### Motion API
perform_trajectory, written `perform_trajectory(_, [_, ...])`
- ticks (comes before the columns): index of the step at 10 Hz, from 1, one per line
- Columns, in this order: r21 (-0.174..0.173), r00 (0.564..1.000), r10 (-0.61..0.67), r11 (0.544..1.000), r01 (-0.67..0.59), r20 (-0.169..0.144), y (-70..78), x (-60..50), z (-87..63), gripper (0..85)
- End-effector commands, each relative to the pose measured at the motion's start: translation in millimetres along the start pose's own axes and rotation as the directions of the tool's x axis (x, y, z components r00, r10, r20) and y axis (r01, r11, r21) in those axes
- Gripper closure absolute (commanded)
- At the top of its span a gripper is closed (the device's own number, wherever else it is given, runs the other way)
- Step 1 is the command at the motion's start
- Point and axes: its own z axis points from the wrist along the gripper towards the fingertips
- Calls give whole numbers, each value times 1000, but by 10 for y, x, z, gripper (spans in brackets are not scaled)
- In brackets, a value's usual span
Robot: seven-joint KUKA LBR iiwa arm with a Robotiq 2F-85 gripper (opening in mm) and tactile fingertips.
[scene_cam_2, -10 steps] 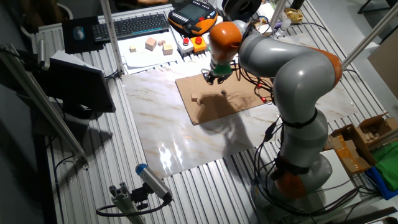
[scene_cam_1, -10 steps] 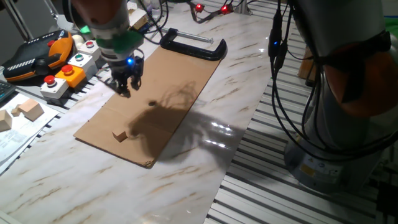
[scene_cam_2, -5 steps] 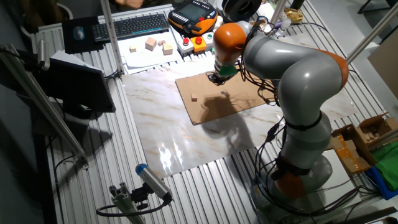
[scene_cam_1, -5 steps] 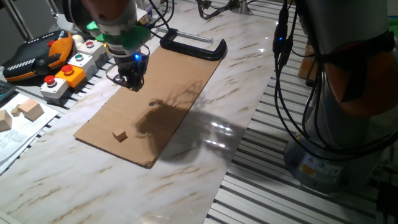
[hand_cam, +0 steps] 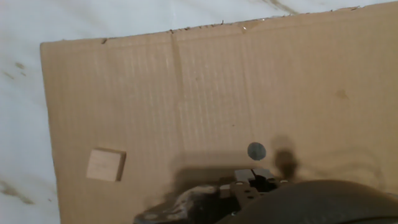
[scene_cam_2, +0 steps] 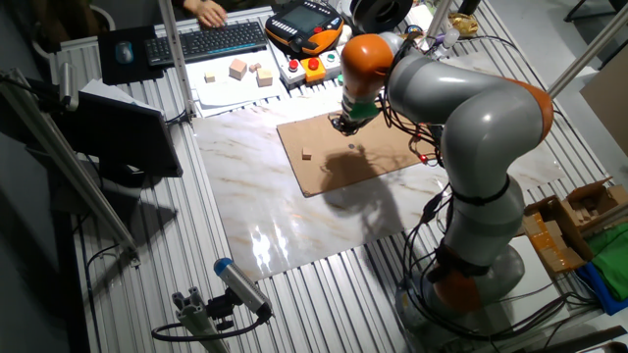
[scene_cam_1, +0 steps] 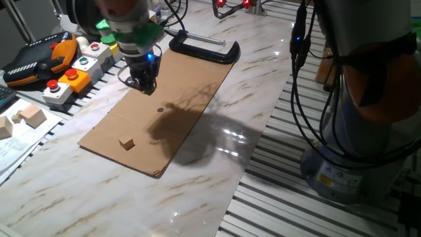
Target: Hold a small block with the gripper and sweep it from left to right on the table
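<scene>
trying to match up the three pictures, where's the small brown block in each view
One fixed view: the small block lies lower left, on the cardboard sheet near its front corner.
The other fixed view: the small block is a speck above centre, on the sheet's left part.
Hand view: the small block sits lower left, near the sheet's left edge.
Shared landmark: the round dark spot on the cardboard.

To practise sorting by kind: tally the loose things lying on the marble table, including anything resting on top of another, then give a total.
small block: 1
cardboard sheet: 1
C-clamp: 1
Total: 3
</scene>
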Motion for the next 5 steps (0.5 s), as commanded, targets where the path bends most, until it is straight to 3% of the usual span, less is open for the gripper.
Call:
perform_trajectory(1, [-1,1000,-10,1000,10,-6,-23,1,10,843])
perform_trajectory(3, [12,1000,-21,1000,21,-11,-42,1,15,843])
perform_trajectory(5, [3,999,-25,1000,25,-21,-69,-2,29,843])
